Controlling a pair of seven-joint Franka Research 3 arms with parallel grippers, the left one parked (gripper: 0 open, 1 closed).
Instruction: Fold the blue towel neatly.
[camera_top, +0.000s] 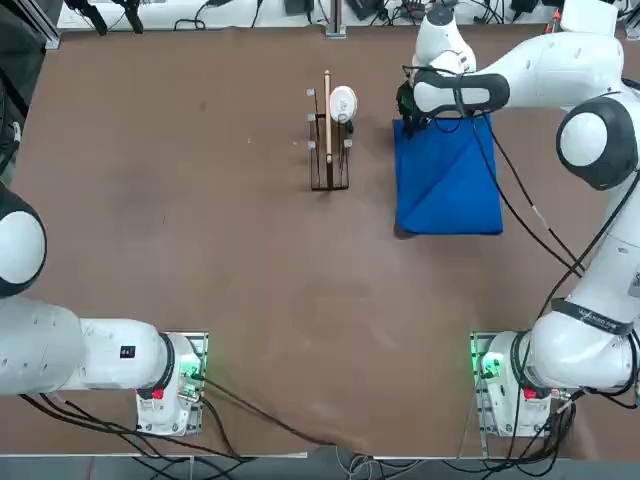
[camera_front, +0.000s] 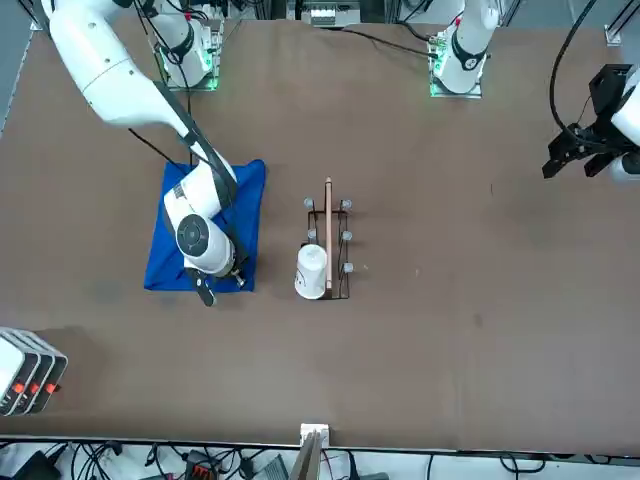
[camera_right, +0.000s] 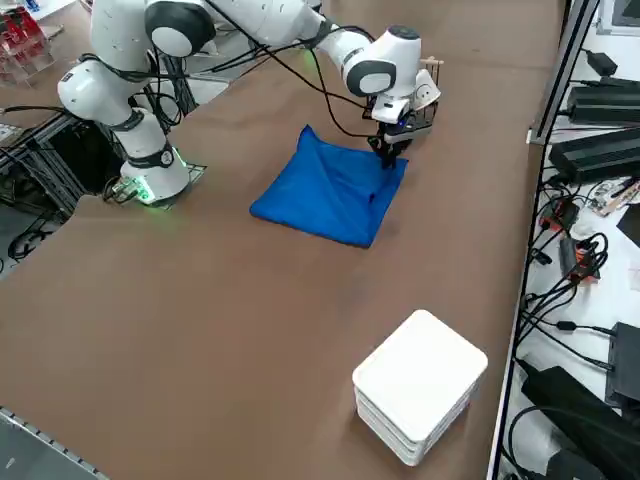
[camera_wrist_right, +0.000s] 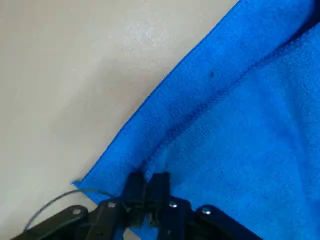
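Fingers (camera_wrist_right: 134, 184) of the right gripper (camera_wrist_right: 146, 186) pinch one blue towel (camera_top: 448, 180) upper right in the top view, beside one wire rack (camera_top: 328, 140) on the brown table (camera_top: 200, 250).

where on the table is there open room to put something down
The table is bare between the wire rack and the parked arm's side, and between the blue towel and the arm bases. It is crowded at the towel's far corner, where the right gripper is shut on cloth beside the rack.
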